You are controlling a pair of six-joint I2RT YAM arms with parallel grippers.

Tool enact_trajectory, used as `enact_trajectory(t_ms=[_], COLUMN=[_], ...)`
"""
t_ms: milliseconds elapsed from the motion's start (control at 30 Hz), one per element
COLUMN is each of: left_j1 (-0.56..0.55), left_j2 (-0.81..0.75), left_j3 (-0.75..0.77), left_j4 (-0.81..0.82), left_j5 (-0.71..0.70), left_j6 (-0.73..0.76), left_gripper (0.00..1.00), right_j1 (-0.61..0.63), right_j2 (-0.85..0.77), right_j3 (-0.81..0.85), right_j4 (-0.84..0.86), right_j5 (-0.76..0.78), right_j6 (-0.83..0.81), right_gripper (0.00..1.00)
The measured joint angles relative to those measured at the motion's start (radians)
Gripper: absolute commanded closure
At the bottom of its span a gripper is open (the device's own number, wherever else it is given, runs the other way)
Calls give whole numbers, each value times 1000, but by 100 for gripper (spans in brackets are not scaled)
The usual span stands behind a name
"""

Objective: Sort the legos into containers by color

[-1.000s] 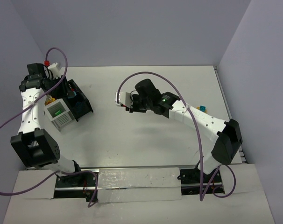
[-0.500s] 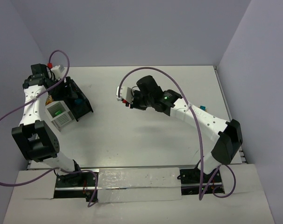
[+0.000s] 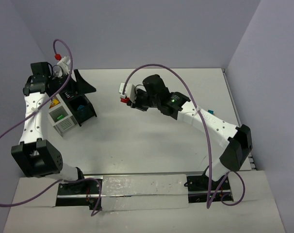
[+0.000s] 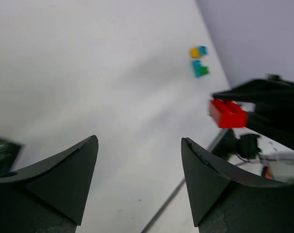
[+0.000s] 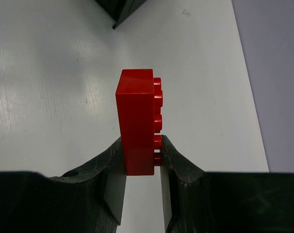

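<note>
Room: pale lilac-grey walls (image 3: 137, 34) close in on three sides.
Tabletop (image 3: 152, 141): plain white and matte, with a silvery strip (image 3: 142, 187) along the near edge where the arm bases sit.
Cables: purple leads (image 3: 152, 73) loop above both arms.
Red lego (image 5: 135, 121): a glossy oblong brick standing on end, its row of round studs facing right in the right wrist view.
Where it is: held up over the far middle of the tabletop, well apart from the containers.
Right pincer (image 5: 142, 155): pinching the lower end of the red lego between its two black fingers, most of the brick sticking out beyond the tips.
Left pincer (image 4: 138, 140): fingers spread wide with nothing between them, up at the far left by the containers.
Containers: a joined cluster at the left; the white slatted bin (image 3: 67, 127) shows green inside, the black bin (image 3: 89, 112) shows something teal.
Loose legos: a yellow-and-cyan pair (image 4: 198, 51) and a teal-green one (image 4: 200, 70) lie close together near the tabletop's right edge.
</note>
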Motion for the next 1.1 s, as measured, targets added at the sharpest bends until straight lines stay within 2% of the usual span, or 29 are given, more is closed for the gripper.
enact_trajectory(t_ms=[100,233,367,667,933,1033,1100], left_j1=[-65,-138,-186,-224,-278,-286,-289], left_j2=[-98,-165,-170,-170,-148,-135,-127], left_j3=[-101,-160,-161,-159,-126,-123,-119], left_j4=[114,215,268,293,285,274,267], left_j5=[95,131,126,108,41,21,21], left_j6=[-102,-202,-241,-266,-249,-236,-239], left_gripper=[20,18,16,13,25,36,47], right_j1=[1,10,25,53,63,64,65], right_j2=[0,21,68,122,123,123,125], right_j3=[31,112,190,208,217,225,228], right_j4=[18,16,14,-34,-37,-38,-46], right_j5=[-31,-47,-54,-42,-30,-20,-10], right_j6=[34,62,81,88,100,103,104], right_gripper=[100,100,100,100,100,100,100])
